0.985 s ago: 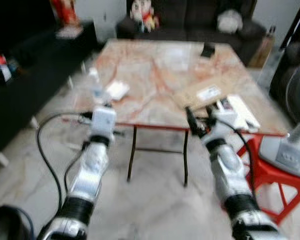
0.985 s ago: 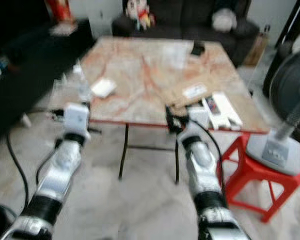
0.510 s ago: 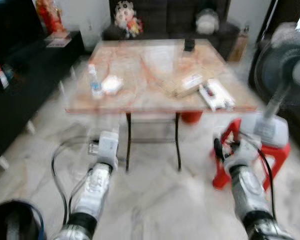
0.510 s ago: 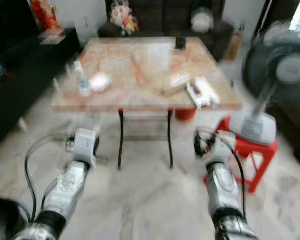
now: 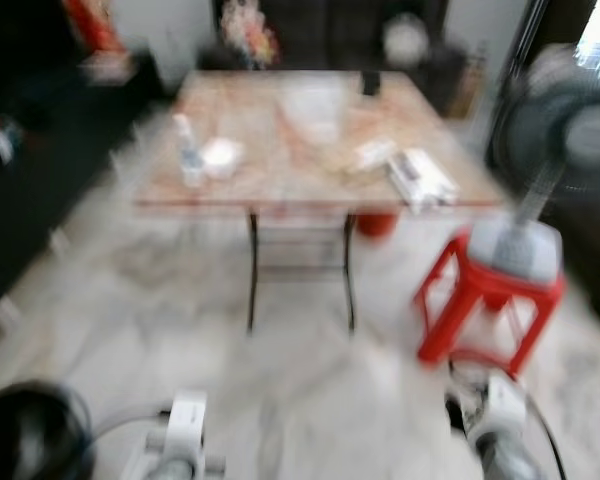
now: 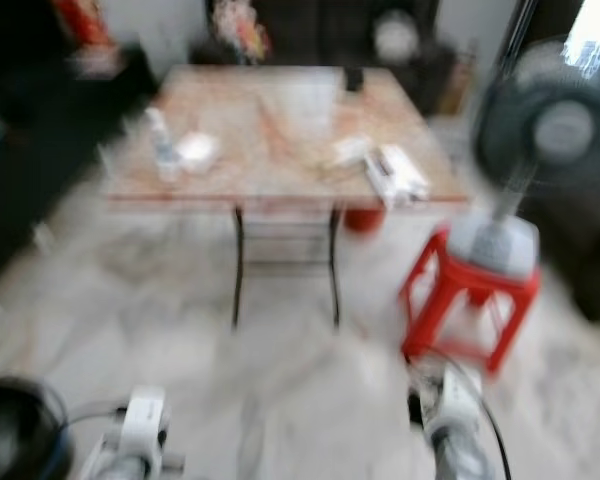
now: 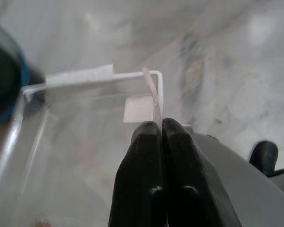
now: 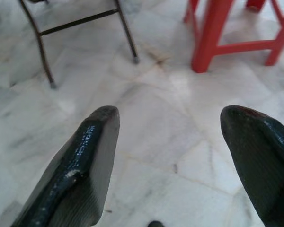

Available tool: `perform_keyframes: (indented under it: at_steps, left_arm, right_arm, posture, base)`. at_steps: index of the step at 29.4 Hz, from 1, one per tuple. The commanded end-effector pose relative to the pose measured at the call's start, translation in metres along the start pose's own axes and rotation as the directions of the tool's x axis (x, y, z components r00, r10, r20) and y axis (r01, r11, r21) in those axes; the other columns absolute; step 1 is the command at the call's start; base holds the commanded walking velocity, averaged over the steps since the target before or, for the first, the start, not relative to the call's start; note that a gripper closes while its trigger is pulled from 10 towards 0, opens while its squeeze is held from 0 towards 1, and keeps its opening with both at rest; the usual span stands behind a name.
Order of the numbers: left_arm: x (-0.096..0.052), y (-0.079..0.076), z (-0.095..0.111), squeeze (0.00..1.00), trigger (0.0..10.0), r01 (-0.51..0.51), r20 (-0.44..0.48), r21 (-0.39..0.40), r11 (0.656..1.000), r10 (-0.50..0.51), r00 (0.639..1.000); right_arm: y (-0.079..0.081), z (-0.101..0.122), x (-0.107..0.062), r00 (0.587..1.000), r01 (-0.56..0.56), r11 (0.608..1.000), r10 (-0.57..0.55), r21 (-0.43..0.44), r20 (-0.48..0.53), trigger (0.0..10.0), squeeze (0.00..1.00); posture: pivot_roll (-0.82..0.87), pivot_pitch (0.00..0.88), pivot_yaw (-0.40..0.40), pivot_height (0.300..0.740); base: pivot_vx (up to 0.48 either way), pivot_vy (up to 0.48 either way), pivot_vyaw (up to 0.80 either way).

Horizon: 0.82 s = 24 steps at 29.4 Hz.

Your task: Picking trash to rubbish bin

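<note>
Left gripper (image 7: 162,142) low, fingers pressed together pinching a clear plastic container (image 7: 85,123); right gripper (image 8: 175,156) low, spread wide, nothing held; marble floor (image 5: 310,380) open toward table (image 5: 280,195) edge.

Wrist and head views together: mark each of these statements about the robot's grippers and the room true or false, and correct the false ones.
1. The left gripper is shut on the edge of a clear plastic container. True.
2. The right gripper is shut on a bottle. False: its fingers are spread wide over bare marble floor, holding nothing.
3. A fan stands on the red stool. True.
4. The red stool is to the left of the table. False: it is on the robot's right of the table.
5. A small bottle stands on the table. True.
</note>
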State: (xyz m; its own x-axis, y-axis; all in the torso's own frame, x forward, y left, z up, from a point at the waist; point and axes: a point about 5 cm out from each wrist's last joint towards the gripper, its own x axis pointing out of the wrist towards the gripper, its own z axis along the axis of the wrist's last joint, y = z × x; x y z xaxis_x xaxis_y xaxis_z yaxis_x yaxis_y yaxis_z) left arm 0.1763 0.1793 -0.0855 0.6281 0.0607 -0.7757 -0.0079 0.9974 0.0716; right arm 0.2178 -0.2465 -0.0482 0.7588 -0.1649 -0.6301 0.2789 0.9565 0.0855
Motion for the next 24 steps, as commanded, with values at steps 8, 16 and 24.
perform_keyframes:
  at_steps: [8,16,24]
  left_arm:
    - [0.000,0.003,-0.003,0.00,10.0,-0.043,-0.023,-0.053,0.998,0.041,0.999]
    - [0.002,0.003,0.006,0.00,10.0,-0.046,-0.002,-0.046,0.998,0.046,0.999]
    - [0.002,0.013,0.007,0.00,10.0,-0.085,0.004,-0.060,0.995,0.085,0.996]
  right_arm:
    - [-0.004,-0.017,-0.004,0.995,0.038,0.999,-0.041,-0.035,-0.086,10.0,0.00]
    - [0.001,-0.022,-0.005,0.993,0.023,0.998,-0.029,-0.057,-0.112,10.0,0.00]
    - [0.007,-0.028,-0.005,0.990,0.010,0.997,-0.020,-0.076,-0.139,10.0,0.00]
  posture:
    - [0.00,0.005,-0.041,0.740]
    - [0.02,0.005,-0.045,0.740]
    - [0.03,0.005,-0.045,0.740]
  base:
    - [0.000,0.000,0.62]
    - [0.000,0.000,0.55]
    - [0.000,0.000,0.71]
